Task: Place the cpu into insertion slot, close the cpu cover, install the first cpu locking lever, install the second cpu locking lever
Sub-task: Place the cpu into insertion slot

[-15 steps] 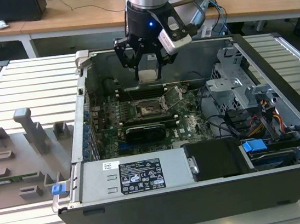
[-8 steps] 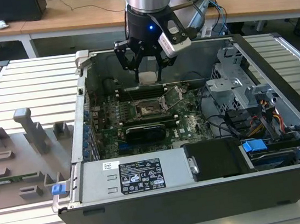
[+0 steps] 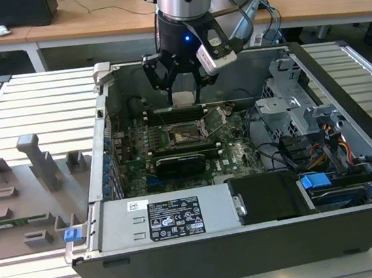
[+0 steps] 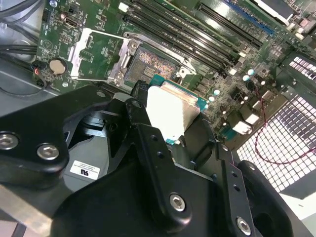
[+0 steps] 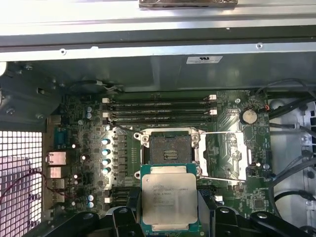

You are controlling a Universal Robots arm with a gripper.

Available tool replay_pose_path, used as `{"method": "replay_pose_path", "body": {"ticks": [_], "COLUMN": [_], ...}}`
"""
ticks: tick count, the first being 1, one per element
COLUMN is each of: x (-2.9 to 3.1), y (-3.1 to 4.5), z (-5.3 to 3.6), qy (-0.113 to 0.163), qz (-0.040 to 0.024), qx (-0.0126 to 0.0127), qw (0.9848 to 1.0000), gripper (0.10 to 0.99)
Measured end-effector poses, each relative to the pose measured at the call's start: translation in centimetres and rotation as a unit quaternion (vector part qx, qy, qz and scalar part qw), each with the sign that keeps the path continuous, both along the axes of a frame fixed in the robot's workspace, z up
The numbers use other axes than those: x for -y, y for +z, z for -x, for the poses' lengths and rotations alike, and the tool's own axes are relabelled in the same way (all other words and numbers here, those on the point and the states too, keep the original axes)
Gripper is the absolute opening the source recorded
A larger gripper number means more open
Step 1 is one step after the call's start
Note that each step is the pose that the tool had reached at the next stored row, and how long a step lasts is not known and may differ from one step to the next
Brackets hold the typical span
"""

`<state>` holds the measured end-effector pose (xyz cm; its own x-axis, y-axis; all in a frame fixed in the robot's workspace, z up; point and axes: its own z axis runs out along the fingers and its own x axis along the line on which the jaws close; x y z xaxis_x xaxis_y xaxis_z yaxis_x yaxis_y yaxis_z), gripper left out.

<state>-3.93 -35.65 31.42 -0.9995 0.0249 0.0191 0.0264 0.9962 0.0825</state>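
My gripper (image 3: 181, 90) hangs over the open computer case, shut on the cpu (image 3: 182, 99), a flat silver-topped square chip with a green edge. In both wrist views the cpu (image 5: 169, 196) (image 4: 173, 111) sits between the black fingers (image 5: 132, 200), held by two opposite edges. The insertion slot (image 5: 168, 148) (image 4: 152, 64) (image 3: 187, 136) lies open on the green board with its dark contact grid bare, just beyond and below the chip. The cpu cover (image 5: 224, 155) (image 4: 96, 52) is swung fully open and stands tilted up beside the slot. The chip is clear of the socket.
Long black memory slots (image 5: 158, 111) run behind the socket, a black card (image 3: 182, 161) lies in front of it. The case wall (image 5: 148, 69) stands close behind. Power supply (image 3: 162, 217), drive cage (image 3: 292, 108) and cables (image 3: 338, 146) fill the case. A grey fixture plate (image 3: 22, 195) lies outside.
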Motion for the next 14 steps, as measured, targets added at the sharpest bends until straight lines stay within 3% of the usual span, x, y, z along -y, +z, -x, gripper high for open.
{"method": "replay_pose_path", "body": {"ticks": [14], "x": [0.00], "y": [-0.93], "z": [0.00], "qy": [0.000], "qz": [0.0000], "qx": [0.0000], "qw": [1.0000], "gripper": [0.541]}}
